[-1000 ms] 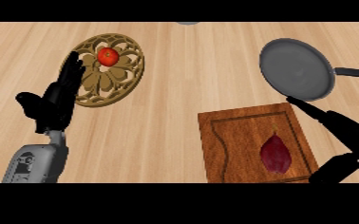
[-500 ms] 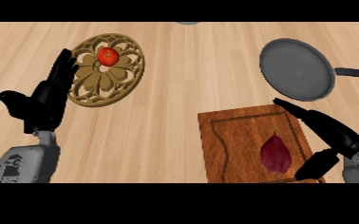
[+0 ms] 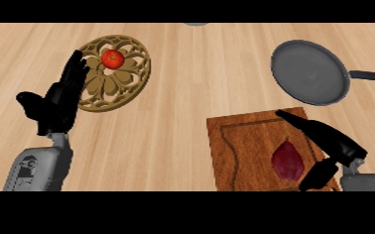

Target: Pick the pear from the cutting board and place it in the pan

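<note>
pear [image 3: 288, 159] untouched on cutting board [image 3: 245, 144]; right hand [image 3: 330, 146] released beside it.

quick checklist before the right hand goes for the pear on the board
1. Pear lies on the cutting board, uncovered: ok.
2. Right hand is open beside the pear, fingers straight, not yet round it: ok.
3. Pan holds nothing: ok.
4. Counter between board and pan is free: ok.
5. Left hand rests open by the ornate plate with the tomato, away from the route: ok.
6. Height of the right hand above the board: cannot tell.
</note>
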Motion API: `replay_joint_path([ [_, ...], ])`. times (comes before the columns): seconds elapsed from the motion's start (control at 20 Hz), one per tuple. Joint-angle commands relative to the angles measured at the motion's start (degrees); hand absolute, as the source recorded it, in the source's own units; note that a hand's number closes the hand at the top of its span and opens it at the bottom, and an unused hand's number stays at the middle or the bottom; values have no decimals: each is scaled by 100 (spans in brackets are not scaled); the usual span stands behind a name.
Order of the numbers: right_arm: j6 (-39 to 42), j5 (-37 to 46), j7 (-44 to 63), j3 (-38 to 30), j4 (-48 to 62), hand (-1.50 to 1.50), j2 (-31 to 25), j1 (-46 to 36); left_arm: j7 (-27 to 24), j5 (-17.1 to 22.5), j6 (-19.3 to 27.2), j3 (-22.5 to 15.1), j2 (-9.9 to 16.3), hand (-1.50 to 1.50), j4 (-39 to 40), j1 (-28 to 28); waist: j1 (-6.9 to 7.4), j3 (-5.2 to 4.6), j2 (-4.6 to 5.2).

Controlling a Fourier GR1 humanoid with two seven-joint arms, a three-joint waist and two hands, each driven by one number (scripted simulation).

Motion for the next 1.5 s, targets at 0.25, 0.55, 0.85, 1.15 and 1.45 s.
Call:
replay_joint_path([
  [0.25,-134,411,-1018,367,612,150,79,-336,-10,-61,-52,26,-44,0,-7,53,17,2,0],
  [0.55,-467,818,-1244,322,826,150,261,-296,-72,29,-179,253,15,0,316,-156,4,1,2],
  [0.85,-668,1393,-390,969,-370,150,763,195,-265,-40,-228,155,-62,0,57,274,-19,-4,-9],
  [1.15,-1098,2911,1182,2513,-1295,150,1561,498,230,-12,-153,103,-76,0,-364,252,3,-2,-27],
  [1.45,-2036,3281,1121,2460,-2956,150,1371,748,44,-81,-66,230,-38,0,141,-132,-135,-2,-26],
])
